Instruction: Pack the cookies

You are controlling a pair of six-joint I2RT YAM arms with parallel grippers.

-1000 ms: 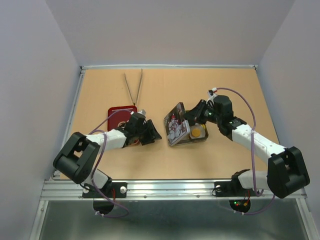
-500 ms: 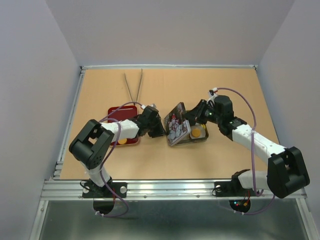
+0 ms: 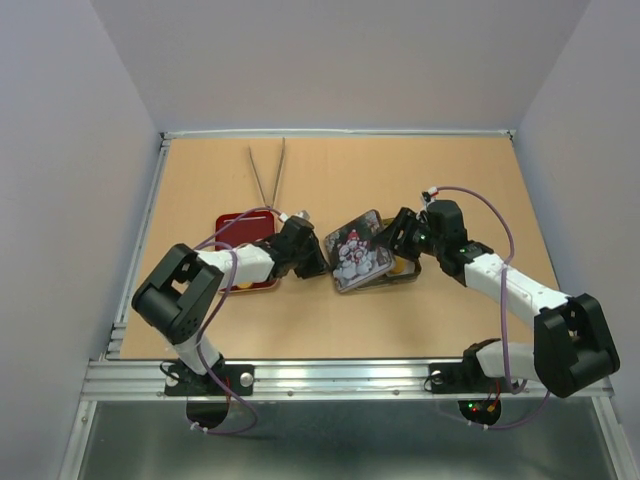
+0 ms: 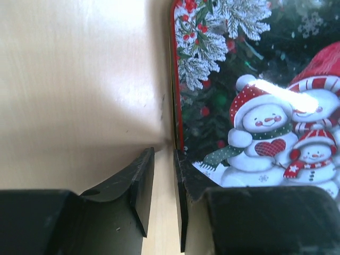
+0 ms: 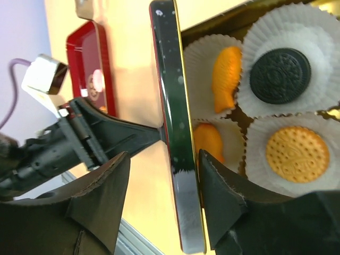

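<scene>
The cookies (image 5: pixel 296 154) sat mostly in white paper cups (image 5: pixel 319 32) inside the tin (image 3: pixel 403 275), orange ones and one dark one, while at least a pink one lay on the red tray (image 5: pixel 101 48) to the left. The snowman lid (image 4: pixel 255 106) stood tilted over the tin, partway off. The right jaws were apart and straddled the lid's edge, with one finger (image 5: pixel 223 196) on the cookie side, close above the orange biscuits. The left jaws were almost together with only a thin slit between them, their tips at the lid's rim on the outside; whether they pinched the rim could not be told. The chief risk, as I judged it, was the lid coming down with the right inner finger under it, which would jam the finger or press it into the nearest cups and crack a biscuit. A push from the left tips without a firm hold could also slide the whole tin across the worktop (image 3: pixel 330 180) or let the lid drop and jolt the cookies out of their cups. Closing at this point would likewise leave the tray's biscuits unpacked.
</scene>
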